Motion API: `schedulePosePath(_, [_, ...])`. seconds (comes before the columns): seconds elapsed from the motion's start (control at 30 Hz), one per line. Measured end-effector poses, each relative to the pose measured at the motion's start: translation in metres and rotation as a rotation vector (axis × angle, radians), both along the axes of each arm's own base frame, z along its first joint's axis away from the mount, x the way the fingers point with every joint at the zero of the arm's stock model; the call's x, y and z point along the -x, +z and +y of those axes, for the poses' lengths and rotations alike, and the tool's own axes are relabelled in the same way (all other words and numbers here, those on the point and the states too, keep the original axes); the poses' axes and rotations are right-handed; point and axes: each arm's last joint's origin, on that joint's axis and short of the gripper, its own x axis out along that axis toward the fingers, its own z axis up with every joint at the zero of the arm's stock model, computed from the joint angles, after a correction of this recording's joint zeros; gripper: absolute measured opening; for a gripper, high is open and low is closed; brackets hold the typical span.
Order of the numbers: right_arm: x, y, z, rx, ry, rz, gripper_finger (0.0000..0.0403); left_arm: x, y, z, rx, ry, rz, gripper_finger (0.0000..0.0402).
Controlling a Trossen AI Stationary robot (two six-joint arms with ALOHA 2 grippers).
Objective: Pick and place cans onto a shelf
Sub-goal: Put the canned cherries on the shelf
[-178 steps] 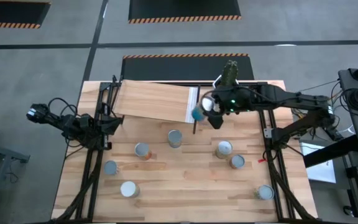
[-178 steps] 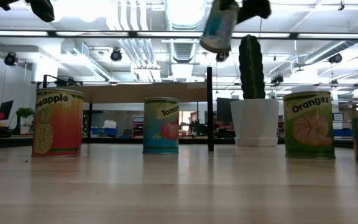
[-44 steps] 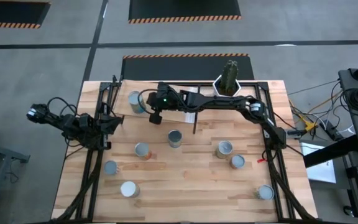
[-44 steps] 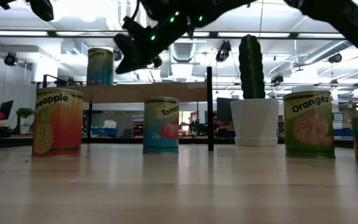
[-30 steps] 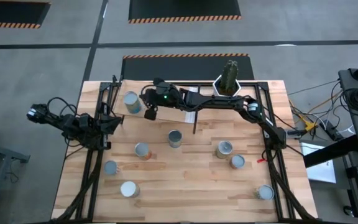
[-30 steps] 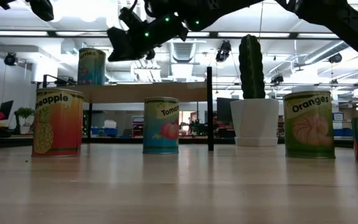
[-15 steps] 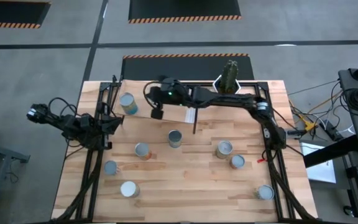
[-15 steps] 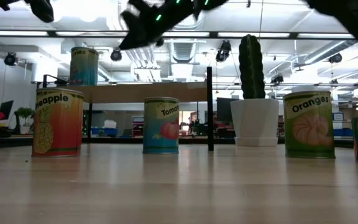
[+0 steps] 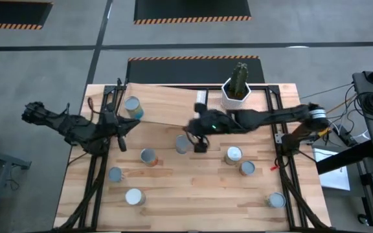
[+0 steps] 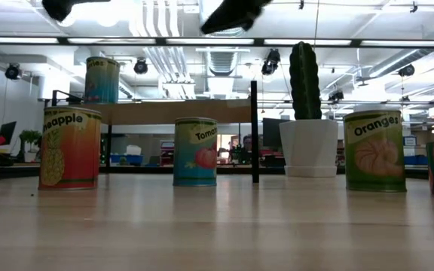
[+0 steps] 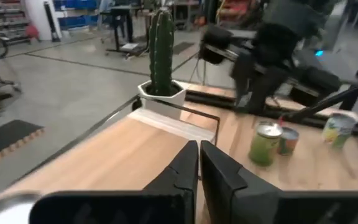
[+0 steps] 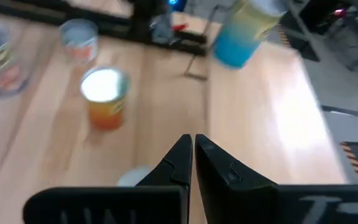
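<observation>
One blue-labelled can (image 9: 133, 107) (image 10: 101, 79) stands upright on its base on the pale shelf (image 9: 164, 107), near the shelf's left end. Several more cans stand on the tabletop, among them a tomato can (image 9: 182, 144) (image 10: 195, 151), a pineapple can (image 10: 71, 147) and an oranges can (image 10: 374, 151). My right gripper (image 9: 199, 146) (image 12: 193, 149) hangs shut and empty over the table's middle, just right of the tomato can. My left gripper (image 9: 123, 137) (image 11: 199, 155) is shut and empty at the table's left side, in front of the shelf.
A white pot with a cactus (image 9: 236, 90) (image 10: 307, 143) stands at the shelf's right end. Black frame rails (image 9: 99, 162) run along both sides of the table. Cans (image 9: 233, 155) (image 9: 276, 200) dot the right and near parts; a bare stretch of planks (image 9: 199, 194) lies at the near middle.
My right gripper, open at first and now shut, has drawn away from the can on the shelf toward the table's right and near side, ending over the table's middle. The can slid a little toward the shelf's left end, then stood still. My left gripper has tipped up toward level.
</observation>
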Motion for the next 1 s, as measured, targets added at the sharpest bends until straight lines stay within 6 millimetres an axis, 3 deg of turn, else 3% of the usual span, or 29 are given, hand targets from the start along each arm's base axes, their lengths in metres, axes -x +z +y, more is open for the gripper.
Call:
schedulePosePath(0.2, [0.041,-0.005,0.013,-0.001,0.050,-0.091,0.0008,-0.007,0.047,-0.001,-0.033,0.040,0.202,0.0000])
schedulePosePath(0.4, [0.075,-0.013,0.012,0.016,0.074,-0.174,0.0009,-0.011,0.072,0.008,0.007,0.180,0.407,0.0000])
schedulePosePath(0.67, [0.108,-0.021,0.009,0.027,0.083,-0.267,0.0009,-0.039,0.071,0.036,0.088,0.205,0.652,0.0000])
schedulePosePath(0.9, [0.121,-0.024,0.008,0.043,0.091,-0.299,0.0009,-0.058,0.063,0.072,-0.045,-0.024,0.920,0.0000])
schedulePosePath(1.0, [0.121,-0.023,0.008,0.046,0.093,-0.308,0.0009,-0.060,0.064,0.090,-0.097,-0.028,0.980,0.0000])
